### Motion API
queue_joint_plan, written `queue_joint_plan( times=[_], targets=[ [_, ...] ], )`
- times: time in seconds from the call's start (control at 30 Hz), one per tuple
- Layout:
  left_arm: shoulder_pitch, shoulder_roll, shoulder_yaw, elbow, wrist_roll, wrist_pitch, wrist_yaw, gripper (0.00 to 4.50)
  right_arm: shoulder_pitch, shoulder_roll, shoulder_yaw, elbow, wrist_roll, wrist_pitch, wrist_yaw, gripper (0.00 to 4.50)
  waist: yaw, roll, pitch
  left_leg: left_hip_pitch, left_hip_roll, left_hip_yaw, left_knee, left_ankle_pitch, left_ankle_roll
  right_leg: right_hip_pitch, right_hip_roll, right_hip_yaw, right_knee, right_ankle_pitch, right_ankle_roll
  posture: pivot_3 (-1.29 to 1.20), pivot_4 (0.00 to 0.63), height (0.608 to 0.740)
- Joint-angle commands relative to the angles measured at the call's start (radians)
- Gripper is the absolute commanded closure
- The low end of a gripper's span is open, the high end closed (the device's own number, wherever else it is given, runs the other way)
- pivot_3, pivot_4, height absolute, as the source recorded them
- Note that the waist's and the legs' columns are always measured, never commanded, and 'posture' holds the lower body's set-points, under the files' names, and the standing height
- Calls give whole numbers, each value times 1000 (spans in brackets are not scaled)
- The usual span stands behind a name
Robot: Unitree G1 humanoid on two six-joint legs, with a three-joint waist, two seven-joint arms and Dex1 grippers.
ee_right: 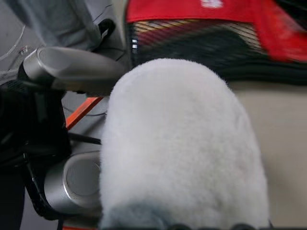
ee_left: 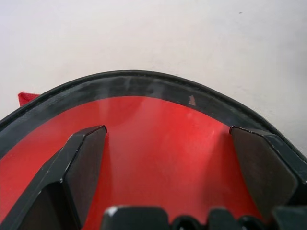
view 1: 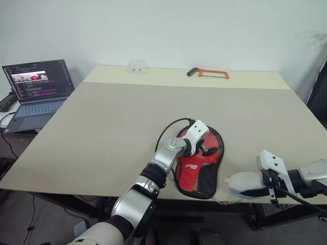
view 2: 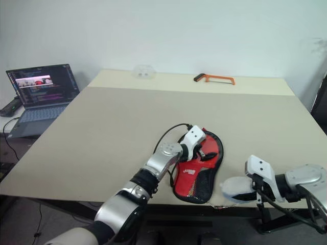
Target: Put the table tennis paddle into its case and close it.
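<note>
The left gripper (view 1: 205, 146) sits with its fingers (ee_left: 79, 165) spread wide, empty, right on the round red end of the case (view 1: 200, 164). I'd press there to pin it while zipping. The case lies by the table's (view 1: 102, 122) near edge. The right gripper (view 1: 265, 186) is off to its right, well apart, holding a fuzzy white thing (ee_right: 182, 148). The paddle's apparently inside.

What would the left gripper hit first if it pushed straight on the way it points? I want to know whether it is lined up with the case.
Probably the case itself: the left gripper hangs open right over its red face, the black edging just ahead, bare table beyond. Contact can't be judged.
</note>
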Motion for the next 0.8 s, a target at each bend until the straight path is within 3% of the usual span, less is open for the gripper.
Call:
queue_joint_plan(
  times=[0.03, 0.27, 0.43, 0.53, 0.67, 0.8],
  targets=[
    [56, 40, 8, -82, -34, 8, -80, 0, -21, -12, -3, 11, 32, 35, 30, 2536, -1, 0, 0, 0, 0, 0, -1, 0, 0, 0, 0, 0, 0, 0, 1, 0, 150, 740],
    [87, 200, 65, -344, -122, 54, -206, 0, -105, 36, 9, 103, 14, 59, -3, 75, -9, -2, 6, 2, 0, 0, -6, 0, 0, -1, 1, 0, 1, 1, 4, 0, 150, 740],
    [104, 344, 102, -487, -216, 124, -359, 0, -116, 9, 2, 144, -24, 4, 17, 31, -7, -3, 8, 2, 0, 1, -7, 0, 0, -1, 0, 0, 1, 1, 4, 0, 150, 740],
    [132, 454, 135, -577, -293, 168, -479, 0, -108, -7, -78, 165, 0, 0, 23, 31, -7, -3, 8, 2, 0, 1, -8, 0, 0, -2, 0, 0, 1, 0, 4, 0, 150, 740],
    [189, 647, 203, -695, -421, 252, -653, 0, -36, -24, -273, 149, 92, 47, 71, 31, -11, -2, 10, 2, 1, 2, -10, 0, 0, -3, 0, 0, 1, -1, 3, 0, 150, 740],
    [278, 865, 304, -753, -494, 318, -756, 0, 165, 21, -533, 57, 154, 108, 99, 31, -10, -3, 10, 2, 2, 1, -11, 0, 0, -2, 0, -3, 1, -3, 1, 0, 150, 740]
  ],
)
